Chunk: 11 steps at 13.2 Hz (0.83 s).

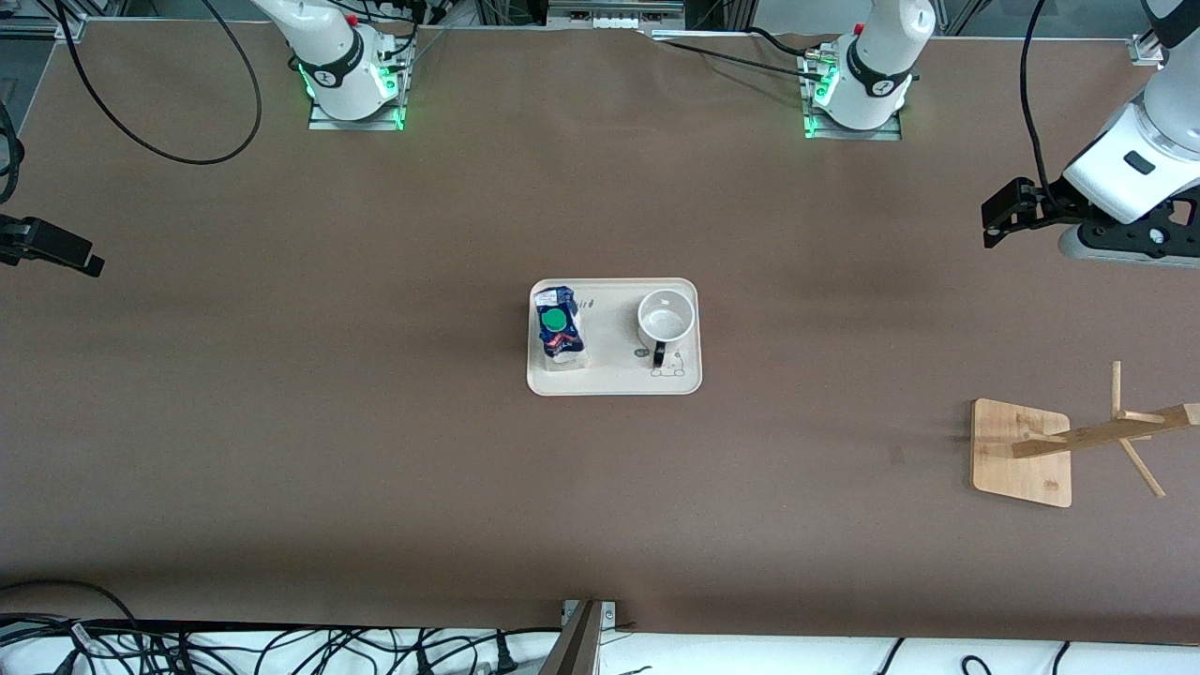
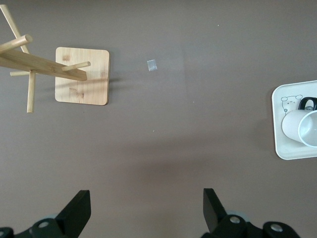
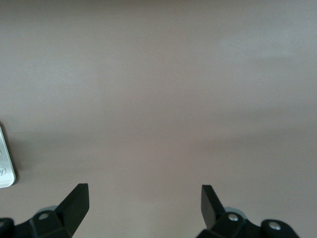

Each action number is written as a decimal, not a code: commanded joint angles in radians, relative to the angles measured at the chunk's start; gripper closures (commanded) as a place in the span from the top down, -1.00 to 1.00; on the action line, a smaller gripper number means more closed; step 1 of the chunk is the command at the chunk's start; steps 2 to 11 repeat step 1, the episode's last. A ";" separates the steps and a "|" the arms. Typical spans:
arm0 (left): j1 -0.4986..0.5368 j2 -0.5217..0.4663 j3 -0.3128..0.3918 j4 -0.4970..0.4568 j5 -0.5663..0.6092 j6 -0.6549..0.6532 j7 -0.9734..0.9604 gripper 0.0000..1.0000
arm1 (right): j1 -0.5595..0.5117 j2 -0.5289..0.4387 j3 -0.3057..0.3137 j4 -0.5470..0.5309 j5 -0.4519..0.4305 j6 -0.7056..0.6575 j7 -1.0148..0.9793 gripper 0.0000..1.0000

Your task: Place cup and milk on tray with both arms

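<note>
Counting from my remote seat, I see one tray [image 1: 614, 380], one cup [image 1: 666, 317], one milk [image 1: 558, 324], one wooden rack [image 1: 1078, 441] and two arms on the brown table [image 1: 375, 422].

Both task items are already in the tray, which lies flat near the middle of the table. The milk stands upright at the tray's end toward the right arm, its green cap facing up. The cup stands upright at the tray's end toward the left arm, mouth up and with nothing visible inside, its black handle pointing toward the front camera. Milk and cup stand apart, with bare cream tray between them (the small rabbit drawing sits just beside the cup's handle).

The wooden rack stands well apart from the tray, at the left arm's end of the table and nearer to the front camera; its square base sits flat and its pegged post rises from it.

The left gripper [image 2: 143, 210] hangs over bare table at the left arm's end, its fingers spread wide and holding nothing; its wrist view shows the rack, the tray's corner and the cup. The right gripper [image 3: 143, 208] hovers over bare table at the right arm's end, fingers likewise spread and empty, with only the tray's edge [image 3: 5, 168] showing. Nothing stands between either gripper and the tray.
</note>
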<state>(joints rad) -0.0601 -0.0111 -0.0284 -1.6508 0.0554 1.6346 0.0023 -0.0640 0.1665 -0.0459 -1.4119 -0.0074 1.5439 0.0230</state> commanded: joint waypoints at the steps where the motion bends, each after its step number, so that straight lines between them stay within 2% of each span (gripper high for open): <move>1: -0.006 0.013 -0.001 0.034 -0.005 -0.027 -0.007 1.00 | 0.000 -0.010 0.006 -0.007 -0.002 -0.010 -0.015 1.00; 11: -0.006 0.013 -0.001 0.034 -0.005 -0.027 -0.007 1.00 | 0.000 -0.010 0.006 -0.007 -0.002 -0.010 -0.015 1.00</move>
